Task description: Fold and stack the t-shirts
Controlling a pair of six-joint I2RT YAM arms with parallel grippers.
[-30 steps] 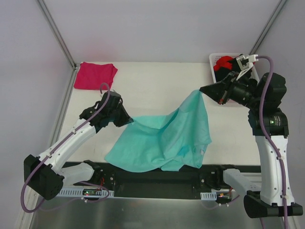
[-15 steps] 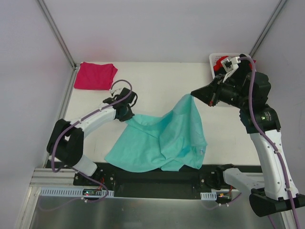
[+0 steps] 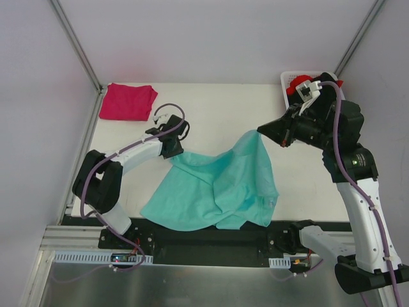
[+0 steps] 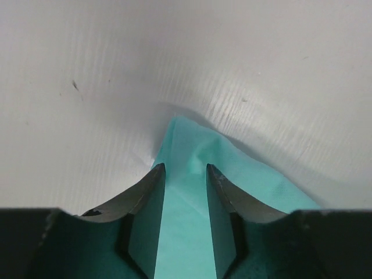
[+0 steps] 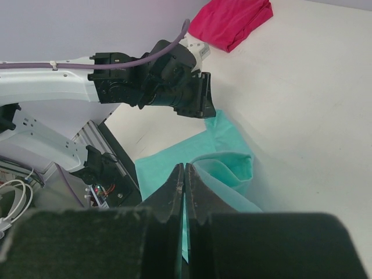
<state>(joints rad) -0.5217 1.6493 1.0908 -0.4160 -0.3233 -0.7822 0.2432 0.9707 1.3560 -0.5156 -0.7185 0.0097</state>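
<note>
The teal t-shirt (image 3: 214, 188) lies crumpled in the middle of the table, and its far right corner is lifted. My right gripper (image 3: 261, 131) is shut on that raised corner; the right wrist view shows its fingertips (image 5: 184, 168) pinching a thin edge of the teal cloth (image 5: 229, 168). My left gripper (image 3: 172, 148) sits at the shirt's far left corner. Its jaws (image 4: 186, 168) stand apart, with the teal corner (image 4: 186, 145) still raised a little off the table between them. The folded magenta-pink t-shirt (image 3: 128, 101) rests at the back left corner.
A white basket (image 3: 285, 78) at the back right holds red cloth (image 3: 298, 81), partly hidden behind my right arm. A black rail (image 3: 204, 240) runs along the near edge. The pink shirt (image 5: 232, 20) and left arm (image 5: 145, 87) also show in the right wrist view.
My left gripper carried the teal corner a little farther back and has parted its jaws. The right gripper shifted left and slightly down, still pinching its corner.
</note>
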